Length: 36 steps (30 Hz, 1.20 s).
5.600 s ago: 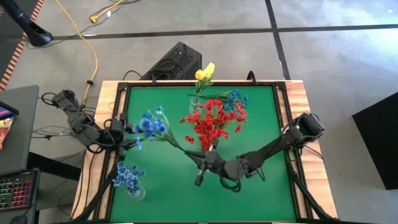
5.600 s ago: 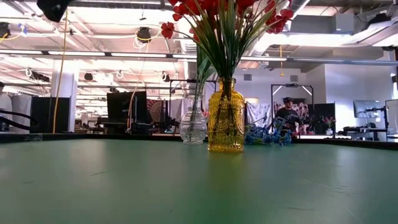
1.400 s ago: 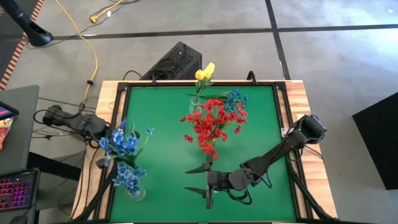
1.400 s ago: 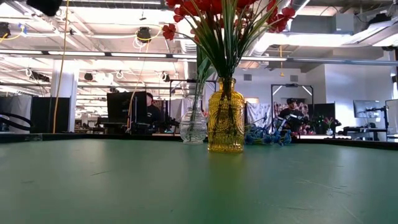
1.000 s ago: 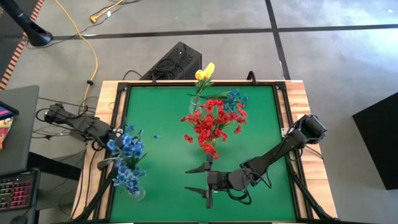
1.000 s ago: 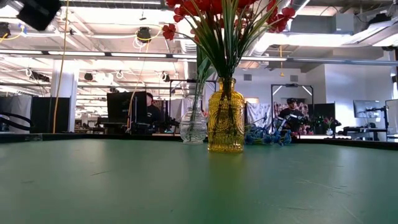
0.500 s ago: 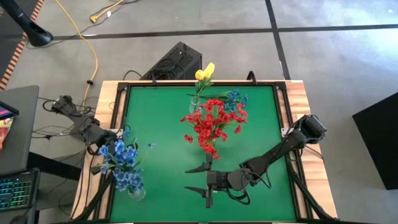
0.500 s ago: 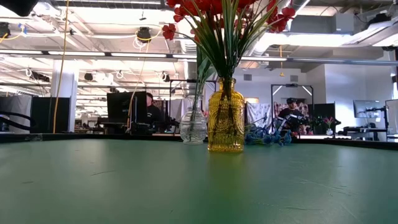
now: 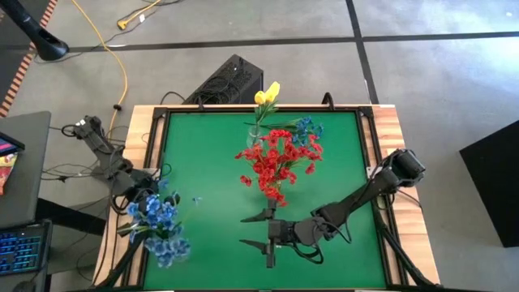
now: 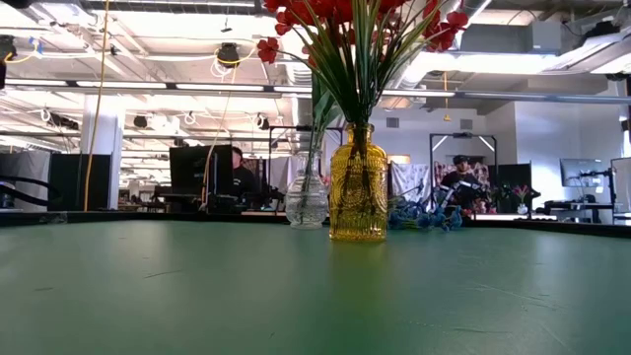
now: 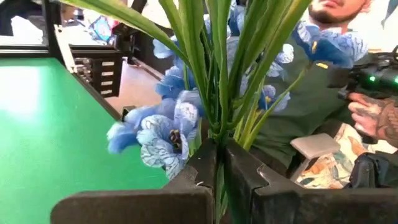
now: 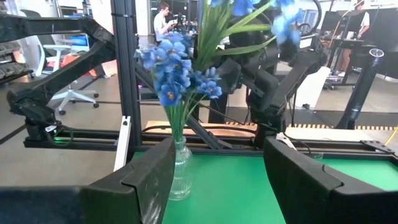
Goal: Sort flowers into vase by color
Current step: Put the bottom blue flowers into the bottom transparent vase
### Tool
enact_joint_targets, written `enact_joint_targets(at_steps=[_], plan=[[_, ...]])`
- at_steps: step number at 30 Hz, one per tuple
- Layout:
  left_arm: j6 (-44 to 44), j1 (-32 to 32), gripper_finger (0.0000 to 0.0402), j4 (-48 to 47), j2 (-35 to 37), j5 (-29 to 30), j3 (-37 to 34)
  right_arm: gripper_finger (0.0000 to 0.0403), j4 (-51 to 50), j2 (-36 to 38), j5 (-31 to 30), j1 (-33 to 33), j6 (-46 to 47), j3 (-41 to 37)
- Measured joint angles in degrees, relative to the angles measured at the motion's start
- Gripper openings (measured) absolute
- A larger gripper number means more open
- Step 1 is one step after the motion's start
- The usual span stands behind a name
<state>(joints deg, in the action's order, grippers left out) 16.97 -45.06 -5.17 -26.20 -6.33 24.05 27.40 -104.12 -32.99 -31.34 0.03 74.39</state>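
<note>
My left gripper [image 9: 139,197] is at the table's near left, shut on a spray of blue flowers [image 9: 152,212]. It sits just far of a clear vase [image 12: 180,174] that holds more blue flowers [image 9: 169,247]. An amber vase [image 10: 358,182] with red flowers [image 9: 276,162] stands mid-table. Behind it, a clear vase [image 10: 307,197] holds a yellow flower [image 9: 267,93]. More blue flowers [image 9: 306,128] lie on the table at the far side. My right gripper [image 9: 261,230] is open near the table's front middle, pointing left, with nothing between its fingers. My left gripper pinches the spray's bundle of green stems [image 11: 217,140] between its two fingers, with the fingers lying across the stems. The blooms [image 11: 165,134] spread out beyond the fingertips. The spray is lifted clear of the table.
A person in a green shirt [image 11: 311,93] sits just beyond the table's left edge, one hand [image 11: 373,118] on a device. A black frame post [image 12: 124,81] stands at the near left corner. Bare green mat [image 9: 211,178] lies between the vases.
My left gripper has carried the blue spray toward the table's near edge and slightly left. The spray's blooms now overlap those in the near-left vase as seen from above. The gripper stays shut on the stems.
</note>
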Motion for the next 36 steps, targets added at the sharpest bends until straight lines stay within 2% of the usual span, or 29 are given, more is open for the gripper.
enact_joint_targets(at_steps=[7,26,36], plan=[[-2.97,-1.89,0.0,-2.32,-0.05,1.8,0.0,0.027,0.04,-0.02,0.0,-0.01,0.0,0.0],[-2.88,-5.94,0.0,-6.68,-0.07,5.99,0.02,0.027,0.04,-0.02,0.0,0.43,0.0,0.0],[-7.91,-7.85,0.0,-10.12,-0.61,9.29,0.02,0.027,0.04,-0.02,-0.01,0.45,0.0,0.0]])
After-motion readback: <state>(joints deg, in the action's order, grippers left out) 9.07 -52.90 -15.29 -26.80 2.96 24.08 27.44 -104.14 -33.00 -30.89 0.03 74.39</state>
